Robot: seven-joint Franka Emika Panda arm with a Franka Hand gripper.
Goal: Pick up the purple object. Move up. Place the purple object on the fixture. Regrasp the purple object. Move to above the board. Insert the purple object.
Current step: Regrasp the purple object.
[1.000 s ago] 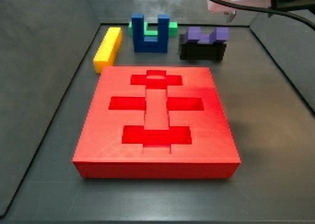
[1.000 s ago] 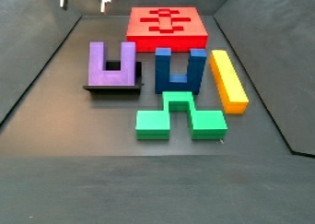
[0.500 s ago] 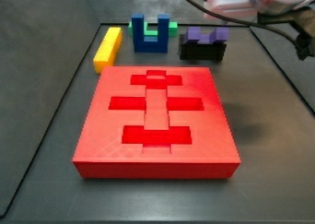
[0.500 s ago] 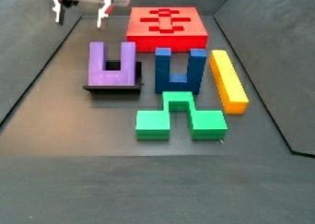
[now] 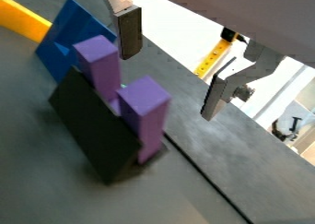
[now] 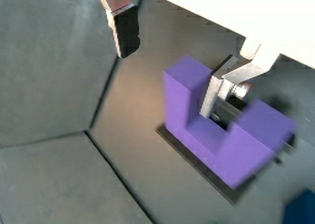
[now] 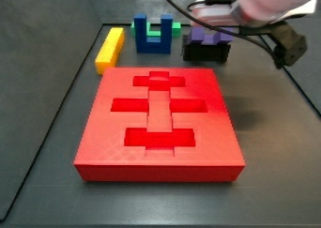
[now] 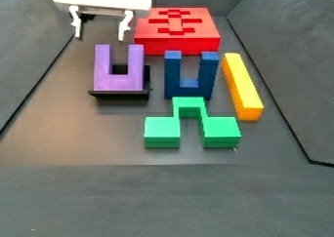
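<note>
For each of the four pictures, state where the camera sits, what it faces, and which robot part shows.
Wrist view: on the arm, facing the purple object on the fixture; open claw above.
Wrist view: same, from another side; claw.
Side view: at the board's near end; claw far right.
Side view: opposite end, blocks nearest; claw.
Both side views share board and blocks.

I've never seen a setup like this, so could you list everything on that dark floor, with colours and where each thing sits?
Board: one, red, with brighter cross- and bar-shaped recesses, lying flat apart from the row of blocks.
Purple object: one, purple U-shape, prongs up, standing on the fixture.
Fixture: one, dark, under the purple object.
Blue block: one, blue U-shape, upright beside the purple object.
Yellow bar: one, yellow, lying beside the blue block.
Green block: one, green, lying flat by the blue block.
Gripper: one, silver fingers open, empty, above the floor near the purple object.
</note>
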